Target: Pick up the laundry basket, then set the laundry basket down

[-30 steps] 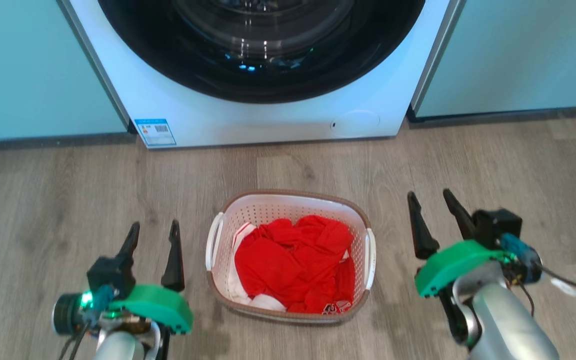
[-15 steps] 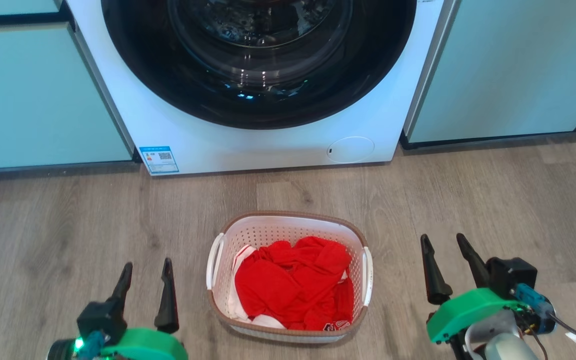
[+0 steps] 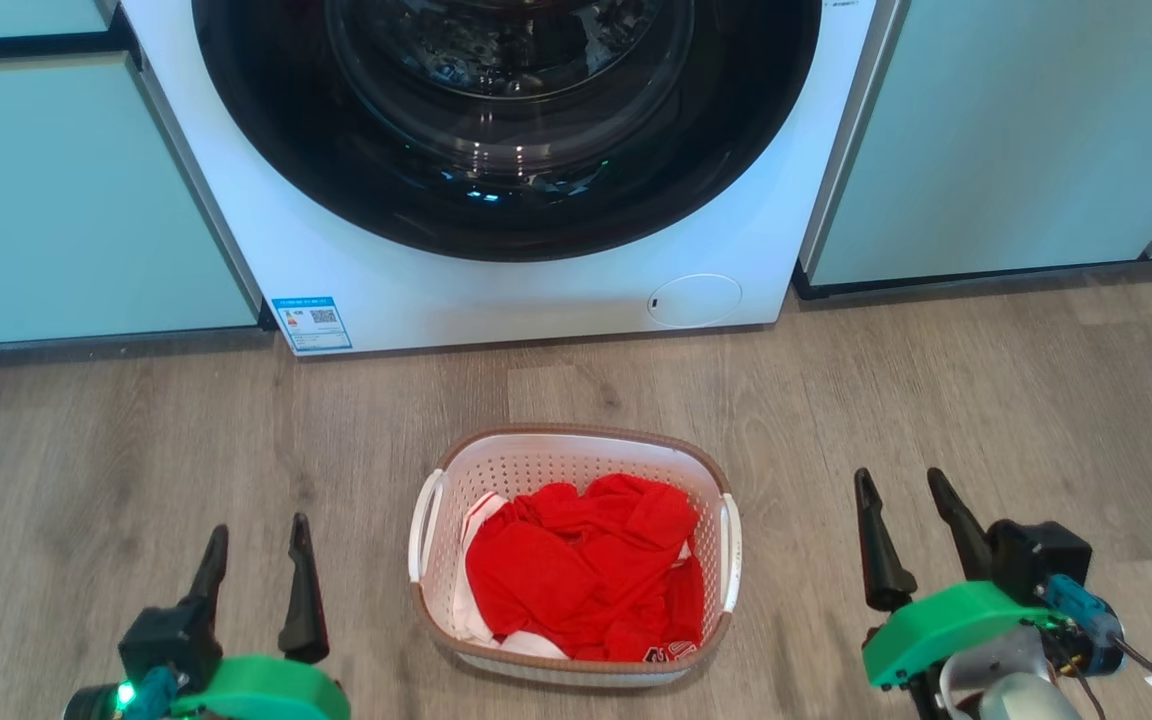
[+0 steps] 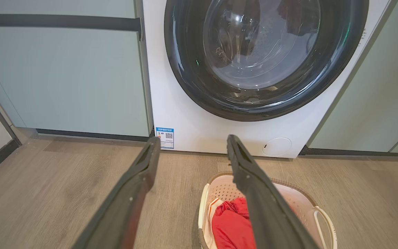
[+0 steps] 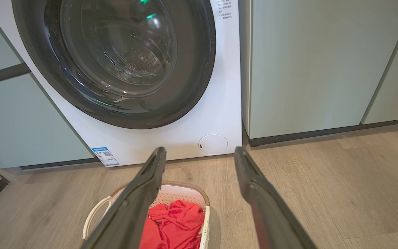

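While the laundry basket (image 3: 566, 468) sits on the floor (image 3: 136, 430), bottom middle, both grippers are spread wide, holding nothing.
Head view shows the whole rim (image 3: 576, 432) and both handles (image 3: 423, 525), left gripper (image 3: 258, 527) lower left, right gripper (image 3: 900, 477) lower right; the long way seems to run side to side. Wrist views cut the basket off, and a dark finger (image 4: 264, 207) hides some red clothes (image 3: 576, 570).
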`<state>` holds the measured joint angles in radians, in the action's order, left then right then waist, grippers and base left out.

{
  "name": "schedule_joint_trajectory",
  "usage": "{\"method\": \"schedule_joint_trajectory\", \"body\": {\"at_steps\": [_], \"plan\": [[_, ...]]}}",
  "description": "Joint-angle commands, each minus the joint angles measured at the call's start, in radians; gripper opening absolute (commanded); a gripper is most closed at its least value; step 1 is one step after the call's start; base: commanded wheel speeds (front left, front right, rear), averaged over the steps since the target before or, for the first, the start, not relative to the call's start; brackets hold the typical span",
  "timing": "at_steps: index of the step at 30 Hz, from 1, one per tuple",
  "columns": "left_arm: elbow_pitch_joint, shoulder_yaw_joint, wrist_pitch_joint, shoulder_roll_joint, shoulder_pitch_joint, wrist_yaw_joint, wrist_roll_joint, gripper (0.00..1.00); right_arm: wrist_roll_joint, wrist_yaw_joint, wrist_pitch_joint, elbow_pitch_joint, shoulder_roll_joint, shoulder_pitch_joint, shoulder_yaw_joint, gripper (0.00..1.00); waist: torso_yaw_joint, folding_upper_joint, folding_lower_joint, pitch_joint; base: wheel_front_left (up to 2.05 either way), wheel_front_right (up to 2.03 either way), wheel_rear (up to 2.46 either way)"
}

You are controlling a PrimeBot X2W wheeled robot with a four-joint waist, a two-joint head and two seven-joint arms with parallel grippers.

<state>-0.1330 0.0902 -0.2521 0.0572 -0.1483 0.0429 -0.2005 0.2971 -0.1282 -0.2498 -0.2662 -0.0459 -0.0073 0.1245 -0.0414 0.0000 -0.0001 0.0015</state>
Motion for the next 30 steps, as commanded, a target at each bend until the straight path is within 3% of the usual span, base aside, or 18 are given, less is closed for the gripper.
{"method": "schedule_joint_trajectory", "body": {"at_steps": [1, 17, 18, 22, 30], "plan": [[0.033, -0.034, -0.010, -0.004, 0.022, -0.005, 0.011, 1.00, -0.009, -0.003, -0.012, 0.035, -0.004, -0.018, 0.016, 1.00, 0.000, 0.0000, 0.0001, 0.001, 0.00, 0.00, 0.00], [0.024, -0.032, -0.010, -0.006, 0.024, -0.022, 0.016, 1.00, -0.019, -0.003, -0.012, 0.029, -0.004, -0.029, 0.008, 1.00, -0.006, 0.0000, 0.0001, 0.008, 0.00, 0.00, 0.00], [-0.011, 0.000, 0.000, -0.001, 0.000, -0.017, 0.006, 0.00, -0.013, 0.000, 0.000, -0.005, 0.002, 0.000, -0.008, 0.00, -0.006, 0.0000, 0.0001, 0.008, 0.00, 0.00, 0.00], [-0.072, 0.001, 0.005, -0.002, -0.007, -0.017, -0.001, 0.00, -0.008, 0.000, 0.003, -0.060, 0.005, 0.018, -0.001, 0.00, -0.006, 0.0000, 0.0001, 0.008, 0.00, 0.00, 0.00], [-0.075, -0.010, 0.027, 0.000, 0.010, -0.027, -0.093, 0.00, 0.083, 0.000, 0.020, -0.054, -0.001, 0.011, -0.009, 0.00, -0.003, 0.0000, 0.0001, 0.008, 0.00, 0.00, 0.00]]}}
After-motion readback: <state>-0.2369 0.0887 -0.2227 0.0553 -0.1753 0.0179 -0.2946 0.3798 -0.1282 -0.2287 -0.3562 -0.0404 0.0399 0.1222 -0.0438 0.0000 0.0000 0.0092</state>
